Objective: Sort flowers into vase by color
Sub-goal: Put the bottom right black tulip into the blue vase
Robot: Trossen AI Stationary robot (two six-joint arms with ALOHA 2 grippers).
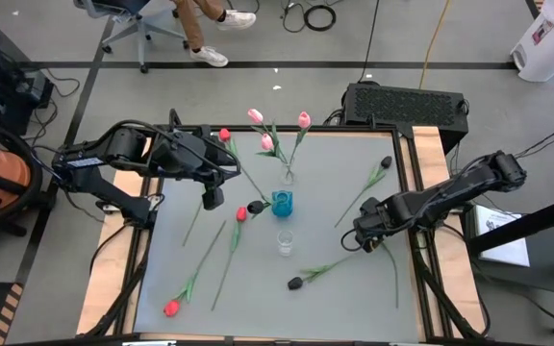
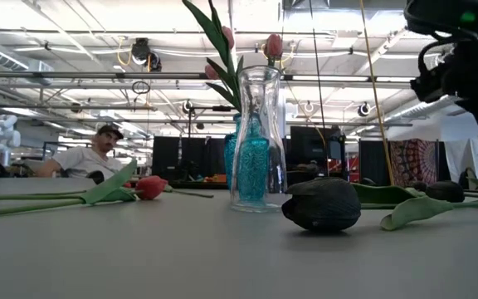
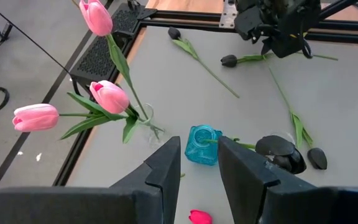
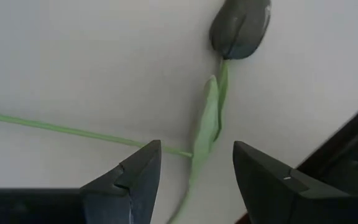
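I work in a big open workshop: bare ceiling beams with strip lights (image 2: 73, 50) overhead, cables (image 1: 320, 16) lying on the grey floor, an office chair (image 1: 138, 24), a seated person (image 2: 85, 158) behind my table (image 1: 335, 288).

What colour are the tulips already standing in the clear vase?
Pink: three pink tulips stand in the clear vase, clearest in the left wrist view.

No words, labels, brands or numbers are showing clearly enough to read. Nothing legible is appearing in any view.
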